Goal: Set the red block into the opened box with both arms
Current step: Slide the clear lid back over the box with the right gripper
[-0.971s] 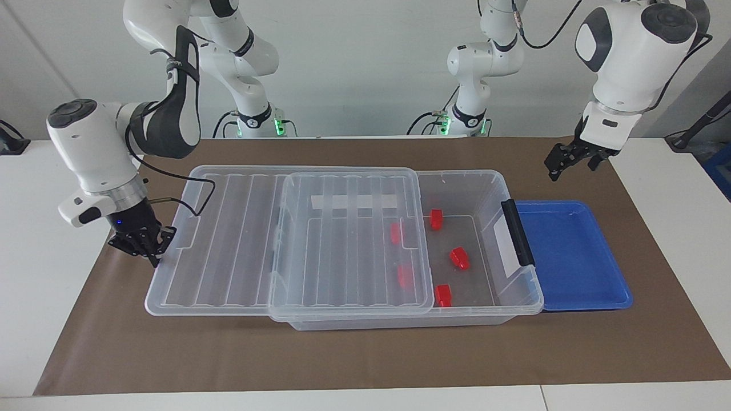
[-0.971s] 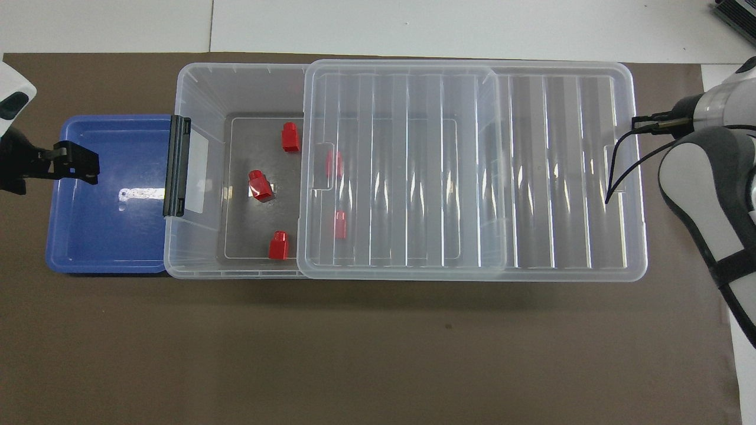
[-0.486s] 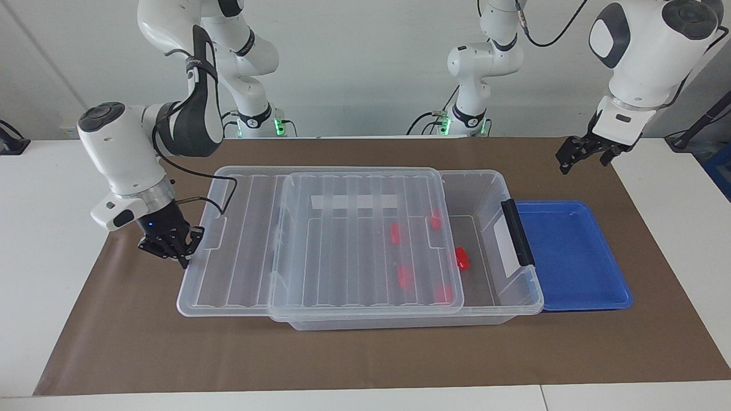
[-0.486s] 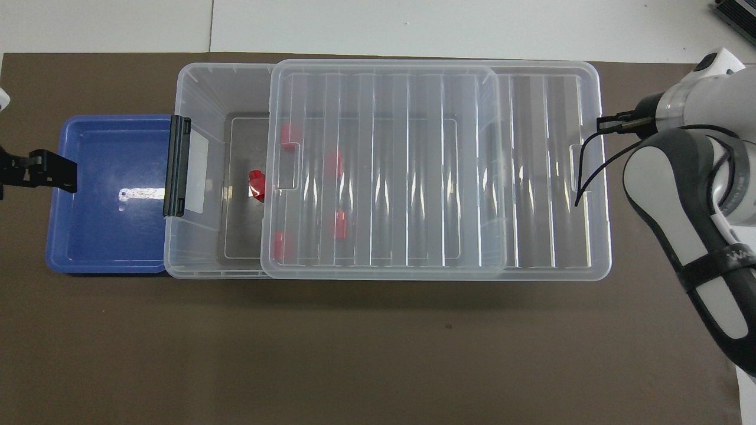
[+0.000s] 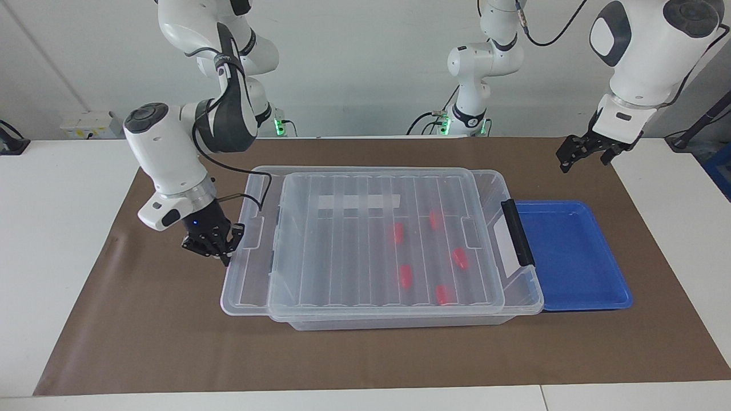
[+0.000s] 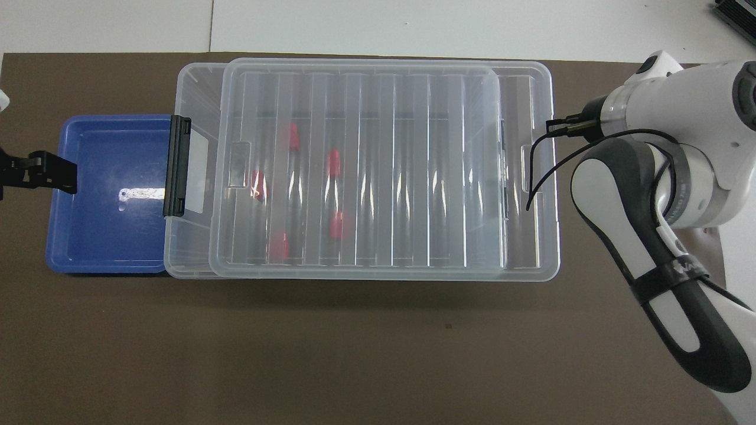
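Observation:
The clear box [image 5: 522,288] [image 6: 177,248] lies lengthwise on the brown mat. Its ribbed lid [image 5: 342,245] [image 6: 413,177] covers nearly all of it and overhangs at the right arm's end. Several red blocks, among them one [image 5: 460,258] [image 6: 257,183], show blurred through the lid on the box floor. My right gripper [image 5: 212,246] is shut, low, and pressed against the overhanging lid end; its own wrist hides most of it from overhead. My left gripper [image 5: 585,155] [image 6: 69,175] hangs open and empty in the air, over the blue tray's outer edge.
An empty shallow blue tray [image 5: 571,257] [image 6: 106,236] butts against the box's black handle [image 5: 517,231] at the left arm's end. A thin black cable [image 6: 540,159] from the right wrist hangs over the lid's end. Bare brown mat surrounds the box.
The right gripper has slid the lid toward the left arm's end, and it now covers the blocks that lay exposed. The left gripper has lifted slightly and drawn outward.

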Robot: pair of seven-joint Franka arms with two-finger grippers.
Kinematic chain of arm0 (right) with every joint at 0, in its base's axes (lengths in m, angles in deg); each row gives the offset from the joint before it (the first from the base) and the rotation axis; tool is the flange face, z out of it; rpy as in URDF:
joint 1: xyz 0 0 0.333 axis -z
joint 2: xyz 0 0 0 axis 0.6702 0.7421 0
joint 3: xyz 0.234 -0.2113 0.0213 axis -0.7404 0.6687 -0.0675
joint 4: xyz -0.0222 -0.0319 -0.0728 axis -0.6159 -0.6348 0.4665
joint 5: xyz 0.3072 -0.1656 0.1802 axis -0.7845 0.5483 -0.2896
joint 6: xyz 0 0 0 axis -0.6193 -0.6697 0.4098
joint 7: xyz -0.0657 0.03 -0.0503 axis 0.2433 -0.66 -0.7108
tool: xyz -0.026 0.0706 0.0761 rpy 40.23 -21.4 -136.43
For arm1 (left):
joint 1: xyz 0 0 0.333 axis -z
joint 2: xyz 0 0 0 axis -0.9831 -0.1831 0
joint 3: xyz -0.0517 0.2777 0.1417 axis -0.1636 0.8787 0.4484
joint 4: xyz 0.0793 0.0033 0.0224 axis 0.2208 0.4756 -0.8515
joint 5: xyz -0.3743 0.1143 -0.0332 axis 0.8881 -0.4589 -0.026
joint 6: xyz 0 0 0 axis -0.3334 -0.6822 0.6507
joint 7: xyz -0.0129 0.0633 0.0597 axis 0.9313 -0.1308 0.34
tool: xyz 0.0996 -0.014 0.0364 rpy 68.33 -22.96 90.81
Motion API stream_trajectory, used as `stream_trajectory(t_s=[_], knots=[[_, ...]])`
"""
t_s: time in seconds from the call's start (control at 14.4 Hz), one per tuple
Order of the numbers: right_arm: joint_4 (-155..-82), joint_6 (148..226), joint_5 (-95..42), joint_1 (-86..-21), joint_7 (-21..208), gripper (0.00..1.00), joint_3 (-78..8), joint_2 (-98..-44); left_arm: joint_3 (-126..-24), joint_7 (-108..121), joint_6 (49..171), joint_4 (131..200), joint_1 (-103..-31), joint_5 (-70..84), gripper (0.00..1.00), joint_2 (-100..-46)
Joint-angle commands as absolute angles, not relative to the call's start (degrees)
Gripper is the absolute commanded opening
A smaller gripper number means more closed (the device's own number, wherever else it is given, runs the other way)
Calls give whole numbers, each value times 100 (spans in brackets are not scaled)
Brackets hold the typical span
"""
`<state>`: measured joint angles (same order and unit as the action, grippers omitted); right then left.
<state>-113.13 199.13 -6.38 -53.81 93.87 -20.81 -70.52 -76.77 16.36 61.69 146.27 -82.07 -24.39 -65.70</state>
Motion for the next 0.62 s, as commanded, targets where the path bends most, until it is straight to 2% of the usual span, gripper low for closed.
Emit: stream_trajectory(t_s=[0.0,0.56], knots=[[-11343,19873,-796,-5526,9248,0,-2085,-7057,-7660,1741,6090,14698,-8218,-2368,100,-6450],[-11519,19864,-1165,-5720,9142,0,-2085,-7136,-7660,1697,6143,14716,-8200,-2368,100,-6450]])
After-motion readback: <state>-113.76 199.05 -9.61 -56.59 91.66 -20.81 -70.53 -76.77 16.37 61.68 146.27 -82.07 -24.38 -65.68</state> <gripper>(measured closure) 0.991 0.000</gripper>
